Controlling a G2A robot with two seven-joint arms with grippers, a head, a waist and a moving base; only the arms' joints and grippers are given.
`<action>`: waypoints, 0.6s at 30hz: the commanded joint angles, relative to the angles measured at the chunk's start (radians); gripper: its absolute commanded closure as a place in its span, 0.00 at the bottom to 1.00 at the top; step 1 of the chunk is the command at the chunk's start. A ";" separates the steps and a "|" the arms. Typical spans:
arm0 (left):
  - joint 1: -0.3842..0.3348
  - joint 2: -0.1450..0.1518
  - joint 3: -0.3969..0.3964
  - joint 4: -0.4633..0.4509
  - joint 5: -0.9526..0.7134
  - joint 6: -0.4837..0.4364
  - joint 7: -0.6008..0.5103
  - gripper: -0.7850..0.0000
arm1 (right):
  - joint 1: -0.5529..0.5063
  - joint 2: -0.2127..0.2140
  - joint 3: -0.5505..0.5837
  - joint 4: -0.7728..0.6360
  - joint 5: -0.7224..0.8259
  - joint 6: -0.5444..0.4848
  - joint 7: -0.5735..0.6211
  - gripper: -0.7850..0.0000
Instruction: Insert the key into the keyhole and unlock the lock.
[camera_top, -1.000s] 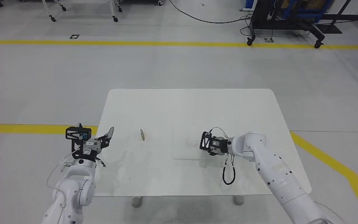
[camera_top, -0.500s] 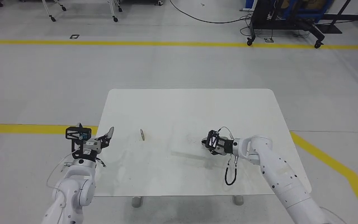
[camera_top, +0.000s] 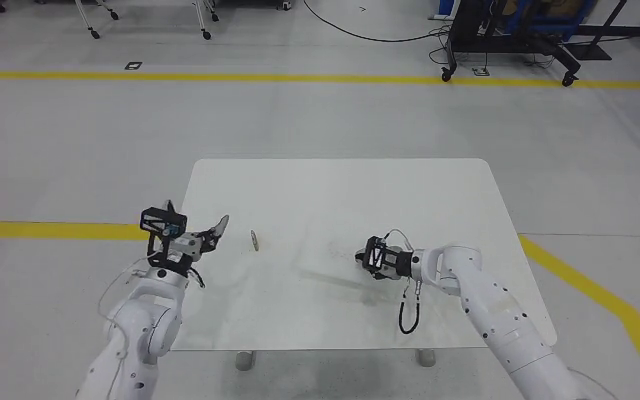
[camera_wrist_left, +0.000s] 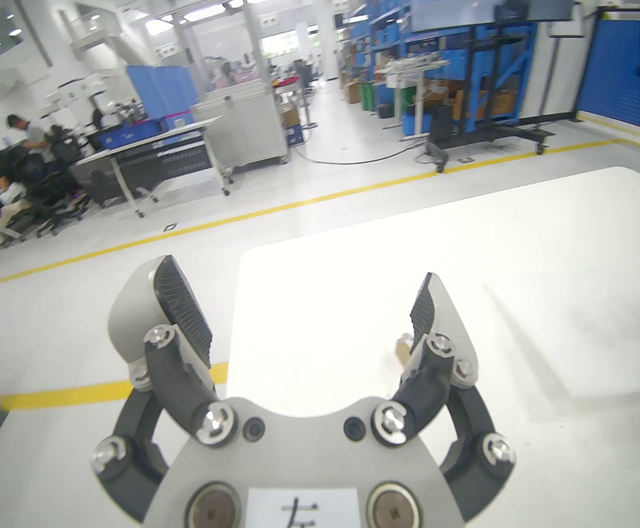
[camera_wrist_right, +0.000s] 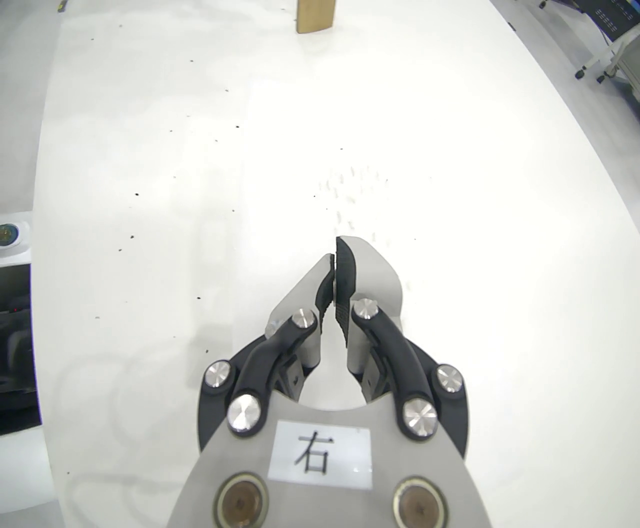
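Observation:
A small brass-coloured piece (camera_top: 254, 239) lies on the white table (camera_top: 400, 190) left of centre; I cannot tell whether it is the lock or the key. It shows far ahead in the right wrist view (camera_wrist_right: 315, 17) and peeks out behind one finger in the left wrist view (camera_wrist_left: 402, 346). My left gripper (camera_top: 207, 236) hovers over the table's left edge, just left of the piece, with its jaws wide open and empty (camera_wrist_left: 297, 275). My right gripper (camera_top: 363, 257) sits low over the table's middle, well to the right of the piece, shut (camera_wrist_right: 334, 248) with nothing visible between its pads.
A black cable loop (camera_top: 405, 310) hangs from the right arm above the table's front part. Yellow floor lines run left and right of the table. Racks and carts stand far behind it.
The left arm has swung right, bringing its open gripper over the table edge and closer to the piece. The right gripper shifted slightly right, then back, staying shut.

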 joint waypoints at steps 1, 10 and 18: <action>-0.059 -0.005 0.071 0.006 0.005 -0.044 -0.056 0.00 | 0.016 -0.001 -0.019 0.001 -0.041 0.006 -0.020 1.00; -0.316 -0.040 0.359 0.150 0.015 -0.198 -0.300 0.00 | 0.075 -0.004 -0.087 0.020 -0.163 0.029 -0.131 1.00; -0.509 -0.087 0.550 0.353 0.037 -0.212 -0.459 0.00 | 0.094 -0.002 -0.102 0.081 -0.189 0.046 -0.210 1.00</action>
